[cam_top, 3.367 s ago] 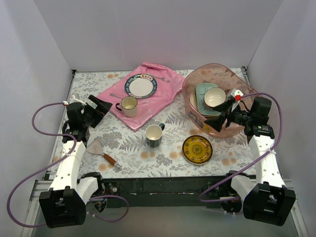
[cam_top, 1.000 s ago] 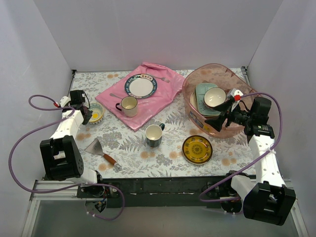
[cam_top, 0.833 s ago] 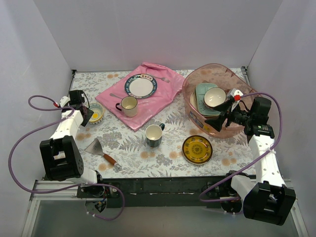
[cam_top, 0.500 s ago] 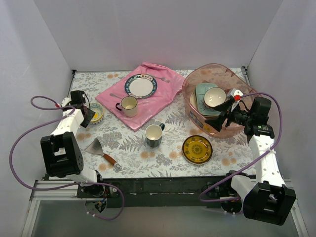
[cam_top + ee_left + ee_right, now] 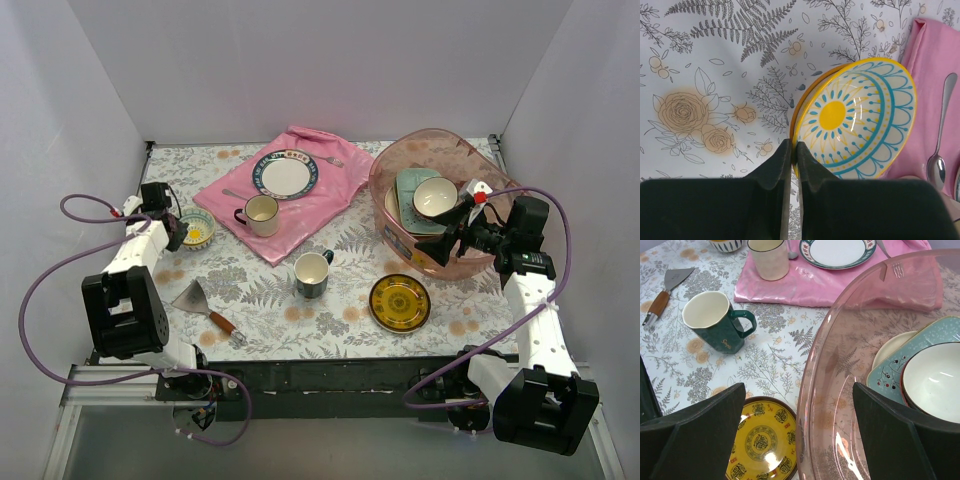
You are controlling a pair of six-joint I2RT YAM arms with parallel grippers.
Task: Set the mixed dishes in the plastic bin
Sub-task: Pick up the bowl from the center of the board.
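My left gripper [image 5: 794,150] is shut on the near rim of a patterned bowl [image 5: 855,120], yellow and blue inside, which sits tilted at the table's left [image 5: 198,229] beside the pink cloth. The plastic bin [image 5: 395,165] stands at the right and holds a pale green tray [image 5: 408,188] and a cream bowl [image 5: 435,196]. My right gripper [image 5: 797,435] hangs open over the bin's near-left rim [image 5: 812,365], with nothing between its fingers. A yellow plate [image 5: 400,302] and a dark mug [image 5: 312,273] rest on the table. A blue-rimmed plate [image 5: 285,174] and a cream mug [image 5: 262,214] sit on the cloth.
The pink cloth [image 5: 325,195] lies at the back centre with a spoon [image 5: 940,145] on its edge. A metal spatula with a wooden handle [image 5: 205,305] lies near the front left. White walls close in the table on three sides.
The left arm has swung out to the bowl at the far left. Its jaws were wide open and have just closed on the bowl's rim. The right arm has not moved.
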